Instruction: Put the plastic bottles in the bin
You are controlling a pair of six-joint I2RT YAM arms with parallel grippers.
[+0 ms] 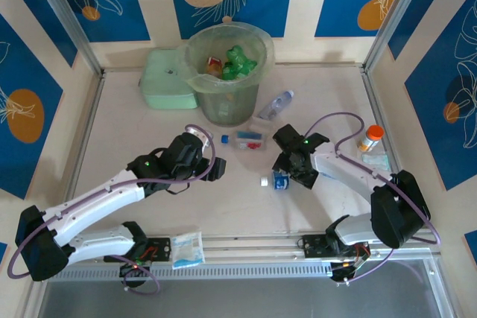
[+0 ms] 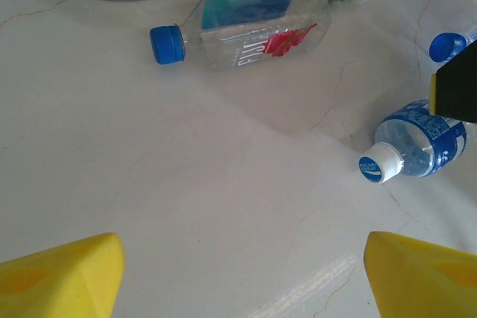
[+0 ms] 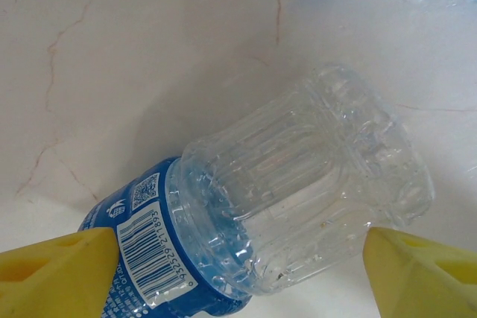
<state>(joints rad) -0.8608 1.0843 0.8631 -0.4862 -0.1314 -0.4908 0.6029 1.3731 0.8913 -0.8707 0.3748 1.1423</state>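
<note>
- Now the left fingers (image 2: 63,273) stand wide apart above the bare surface (image 2: 186,184), holding nothing
- Ahead of them a red-printed bottle (image 2: 253,27) with a blue cap lies on its side, near the foot of the bin (image 1: 223,106)
- The right fingers (image 3: 52,273) are spread wide, one on each side of a blue-labelled bottle (image 3: 298,191) lying on the surface; whether they touch it I cannot tell
- The bin stands at the far middle, just beside a mint-green box (image 1: 165,80); green bottles (image 1: 240,63) lie inside it
- Another clear bottle (image 1: 276,104) lies just right of the bin; an orange-capped bottle (image 1: 370,139) stands well apart, far right
</note>
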